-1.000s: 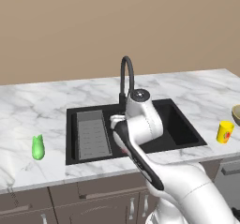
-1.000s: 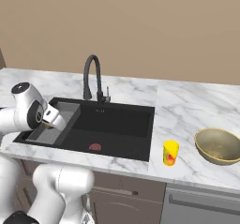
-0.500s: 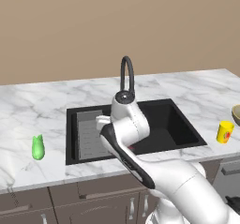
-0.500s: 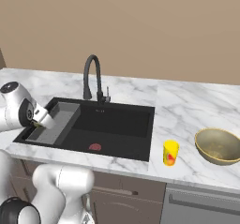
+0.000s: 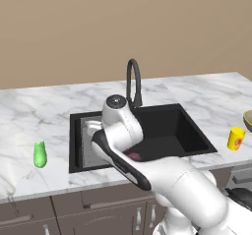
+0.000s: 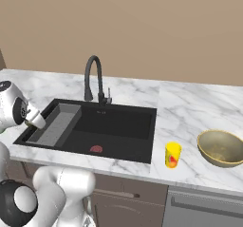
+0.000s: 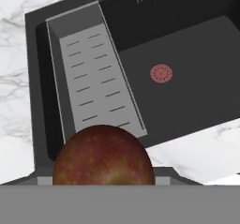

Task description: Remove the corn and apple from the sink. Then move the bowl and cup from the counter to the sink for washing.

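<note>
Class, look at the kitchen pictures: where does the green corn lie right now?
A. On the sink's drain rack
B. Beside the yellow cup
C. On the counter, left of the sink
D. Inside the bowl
C: the corn lies on the white counter, left of the sink.

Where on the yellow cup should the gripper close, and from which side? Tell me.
Probably across the cup's straight side wall near mid-height, coming down from above. It stands upright on the counter, narrow and cylindrical, with the bowl apart on one side and the sink on the other.
</note>
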Available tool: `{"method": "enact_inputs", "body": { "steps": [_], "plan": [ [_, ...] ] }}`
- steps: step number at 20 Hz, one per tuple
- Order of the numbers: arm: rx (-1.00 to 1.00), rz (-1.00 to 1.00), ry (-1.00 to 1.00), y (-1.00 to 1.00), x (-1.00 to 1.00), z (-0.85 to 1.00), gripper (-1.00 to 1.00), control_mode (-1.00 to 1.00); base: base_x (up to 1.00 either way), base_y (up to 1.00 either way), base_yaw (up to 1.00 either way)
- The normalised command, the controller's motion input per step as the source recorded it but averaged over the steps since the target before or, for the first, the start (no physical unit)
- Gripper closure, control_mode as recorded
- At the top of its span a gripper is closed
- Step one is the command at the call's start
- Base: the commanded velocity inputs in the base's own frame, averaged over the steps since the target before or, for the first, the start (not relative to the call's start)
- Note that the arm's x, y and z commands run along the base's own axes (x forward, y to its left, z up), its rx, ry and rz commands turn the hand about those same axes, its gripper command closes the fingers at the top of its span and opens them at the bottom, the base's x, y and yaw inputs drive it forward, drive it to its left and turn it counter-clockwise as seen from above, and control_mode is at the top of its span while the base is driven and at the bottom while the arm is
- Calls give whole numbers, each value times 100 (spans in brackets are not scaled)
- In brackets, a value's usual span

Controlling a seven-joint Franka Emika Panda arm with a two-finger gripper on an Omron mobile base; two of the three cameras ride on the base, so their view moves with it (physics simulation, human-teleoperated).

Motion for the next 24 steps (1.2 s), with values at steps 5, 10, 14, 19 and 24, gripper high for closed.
{"method": "enact_inputs", "body": {
  "steps": [5, 10, 14, 19, 24],
  "plan": [
    [3, 0, 3, 49, 21, 0, 100, -100, 0, 0, 0],
    [5, 0, 7, 43, 26, 0, 100, -100, 0, 0, 0],
    [4, 0, 3, 39, 32, 0, 100, -100, 0, 0, 0],
    [1, 0, 0, 40, 34, -2, 100, -100, 0, 0, 0],
    [1, 0, 0, 40, 33, -4, 100, -100, 0, 0, 0]
  ]
}}
